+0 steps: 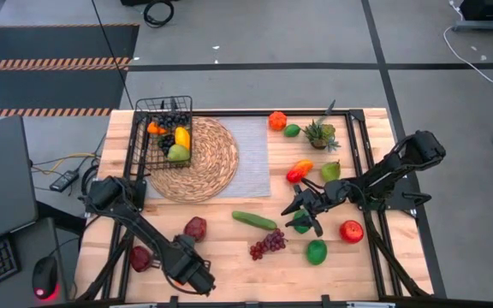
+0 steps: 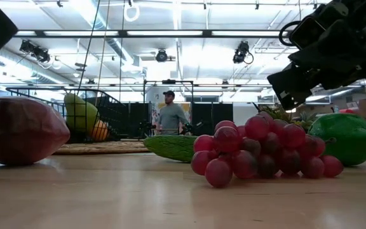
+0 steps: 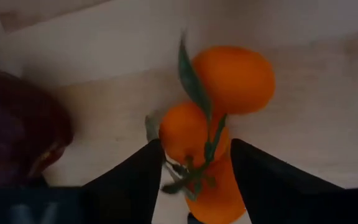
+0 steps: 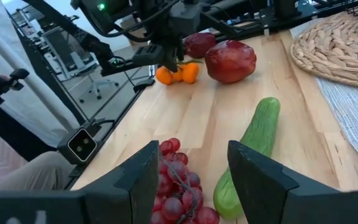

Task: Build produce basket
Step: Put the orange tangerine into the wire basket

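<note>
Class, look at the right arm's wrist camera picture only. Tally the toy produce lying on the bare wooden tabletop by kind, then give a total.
Cucumber: 1
Grape bunch: 1
Dark red fruits: 2
Orange cluster: 1
Total: 5

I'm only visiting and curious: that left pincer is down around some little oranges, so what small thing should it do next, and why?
Probably finish closing, then lift. The left pincer has its fingers either side of the oranges, which lie on the table, apart from the basket; whether it grips yet is unclear.
</note>
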